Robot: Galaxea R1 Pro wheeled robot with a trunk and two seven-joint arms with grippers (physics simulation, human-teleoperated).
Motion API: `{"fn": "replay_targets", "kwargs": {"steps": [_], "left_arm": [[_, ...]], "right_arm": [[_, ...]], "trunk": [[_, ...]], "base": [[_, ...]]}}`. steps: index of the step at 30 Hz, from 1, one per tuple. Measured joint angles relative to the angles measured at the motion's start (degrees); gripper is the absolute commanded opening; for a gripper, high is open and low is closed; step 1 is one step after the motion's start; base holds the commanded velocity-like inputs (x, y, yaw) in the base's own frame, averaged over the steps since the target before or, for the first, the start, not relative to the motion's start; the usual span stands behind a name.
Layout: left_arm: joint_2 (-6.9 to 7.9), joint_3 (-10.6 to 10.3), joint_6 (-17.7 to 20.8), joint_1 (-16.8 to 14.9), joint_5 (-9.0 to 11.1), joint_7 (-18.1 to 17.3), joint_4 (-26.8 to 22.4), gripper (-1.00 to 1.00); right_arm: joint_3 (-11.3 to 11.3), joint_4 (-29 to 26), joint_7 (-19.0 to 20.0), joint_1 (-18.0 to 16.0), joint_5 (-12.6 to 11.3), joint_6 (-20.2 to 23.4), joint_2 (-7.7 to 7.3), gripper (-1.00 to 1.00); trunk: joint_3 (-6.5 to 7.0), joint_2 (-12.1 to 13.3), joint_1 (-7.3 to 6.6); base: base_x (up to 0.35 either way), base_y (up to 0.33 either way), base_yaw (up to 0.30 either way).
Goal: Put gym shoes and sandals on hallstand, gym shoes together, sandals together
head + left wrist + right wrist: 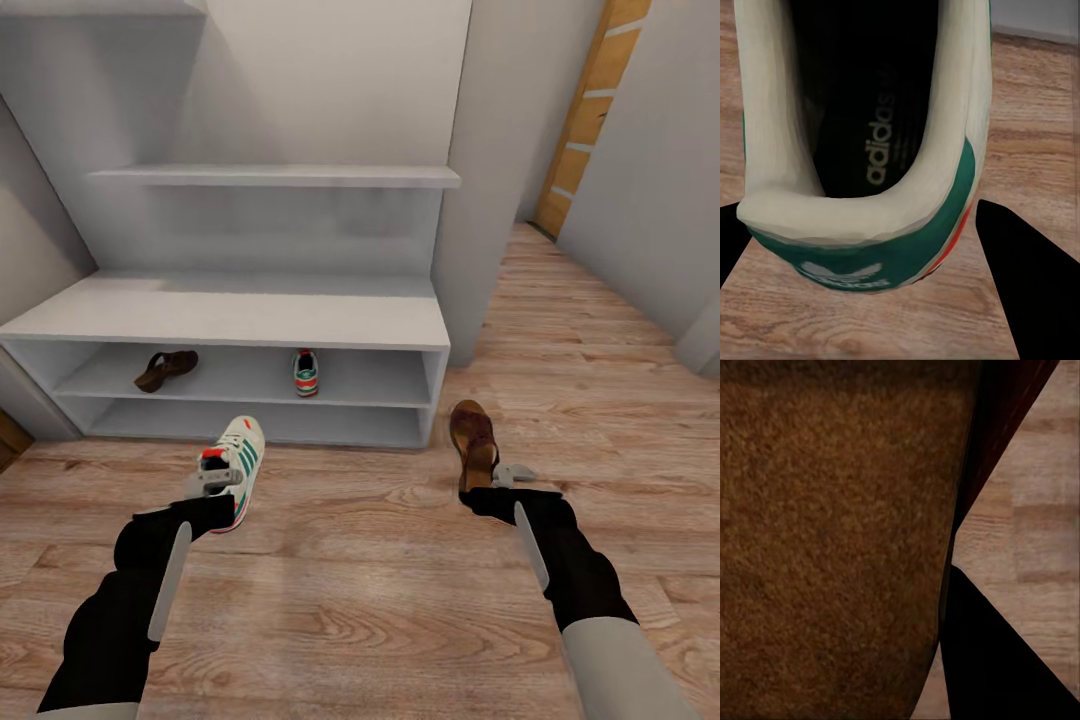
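Note:
The pale grey hallstand stands straight ahead. On its upper open shelf lie one brown sandal at the left and one white-and-green gym shoe further right, well apart. My left gripper is shut on the heel of the other gym shoe, held just in front of the rack; the left wrist view has its green heel between dark fingers. My right gripper is shut on the heel of the other sandal, whose tan footbed sits beside one finger.
Wood-plank corridor floor spreads under both arms. A grey wall panel rises at the rack's right end. Behind it the corridor runs back to a wooden door. Two staggered wall shelves hang above the bench.

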Motion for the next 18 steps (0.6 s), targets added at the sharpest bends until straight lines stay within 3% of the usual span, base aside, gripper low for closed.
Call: {"fn": "replay_targets", "kwargs": {"steps": [6, 9, 12, 18], "left_arm": [[-0.02, -0.5, 0.0, 0.1, -0.2, 0.3, 0.0, -1.0], [-0.02, -0.5, 0.0, 0.1, -0.2, 0.3, 0.0, -1.0], [-0.02, -0.5, 0.0, 0.1, -0.2, 0.3, 0.0, -1.0], [-0.03, -0.5, -0.1, 0.1, -0.3, 0.3, 0.0, -1.0]], "right_arm": [[-5.0, 0.0, -0.1, 0.0, -0.1, 0.0, -1.82, -1.0], [-8.5, 0.0, 0.0, 0.0, 0.1, 0.0, -4.09, -1.0], [-10.8, 0.0, 0.1, 0.0, -0.3, -0.1, -5.45, -1.0], [-11.8, -0.1, 0.2, 0.0, -0.6, -0.1, -5.93, -1.0]], "trunk": [[0.0, 0.0, 0.0], [0.0, 0.0, 0.0], [0.0, 0.0, 0.0], [0.0, 0.0, 0.0]], "base": [[0.0, 0.0, 0.0], [0.0, 0.0, 0.0], [0.0, 0.0, 0.0], [0.0, 0.0, 0.0]]}}
